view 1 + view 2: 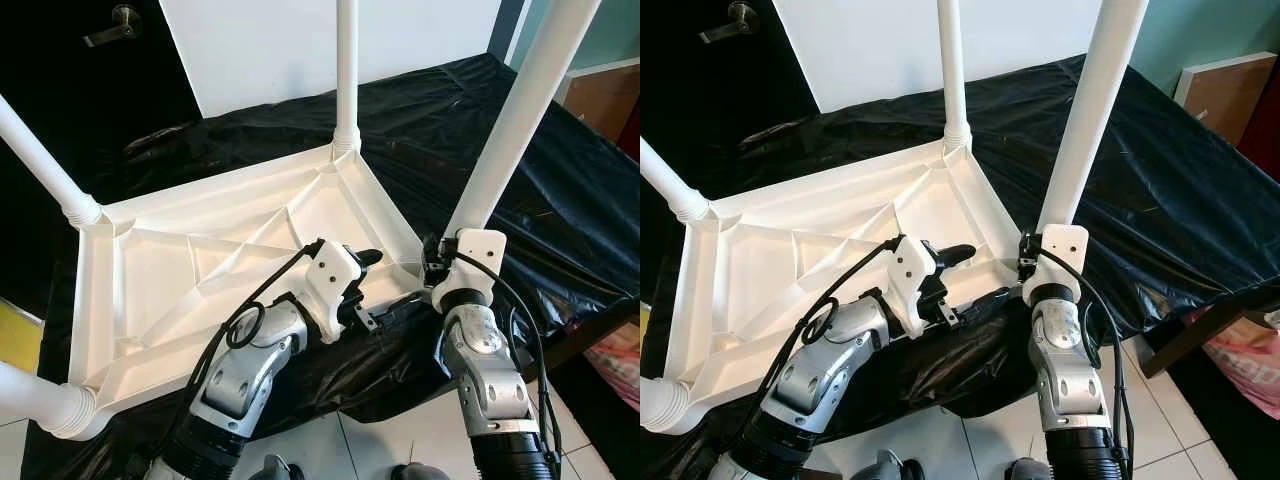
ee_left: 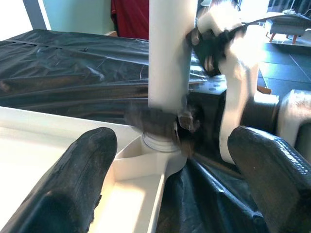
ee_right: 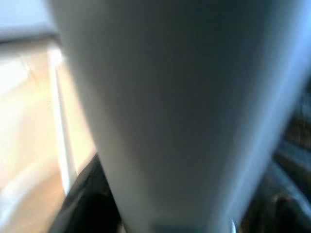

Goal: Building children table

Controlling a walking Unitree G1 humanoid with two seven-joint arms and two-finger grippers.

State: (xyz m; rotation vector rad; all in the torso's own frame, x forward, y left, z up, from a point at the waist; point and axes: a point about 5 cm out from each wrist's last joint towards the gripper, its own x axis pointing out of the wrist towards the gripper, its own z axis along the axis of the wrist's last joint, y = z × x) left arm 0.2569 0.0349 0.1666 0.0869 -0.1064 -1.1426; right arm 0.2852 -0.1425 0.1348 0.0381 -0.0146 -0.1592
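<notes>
black plastic sheeting (image 1: 560, 180) spread under an upturned white children's table (image 1: 180, 290), ribbed underside up, legs rising from its corners. left gripper (image 2: 170, 174) spread wide, holding nothing, fingers (image 2: 68, 184) either side of the near-right corner socket. right gripper (image 1: 436, 262) hard against the base of the near-right leg (image 1: 510, 120) just ahead of it; fingers closed around the leg.

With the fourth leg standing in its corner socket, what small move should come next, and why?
Probably the right gripper should keep turning the near-right leg into the tabletop. It is wrapped around the leg's base at the corner socket, while the left gripper waits beside that socket with open jaws. Whether the leg is fully seated cannot be told.
</notes>
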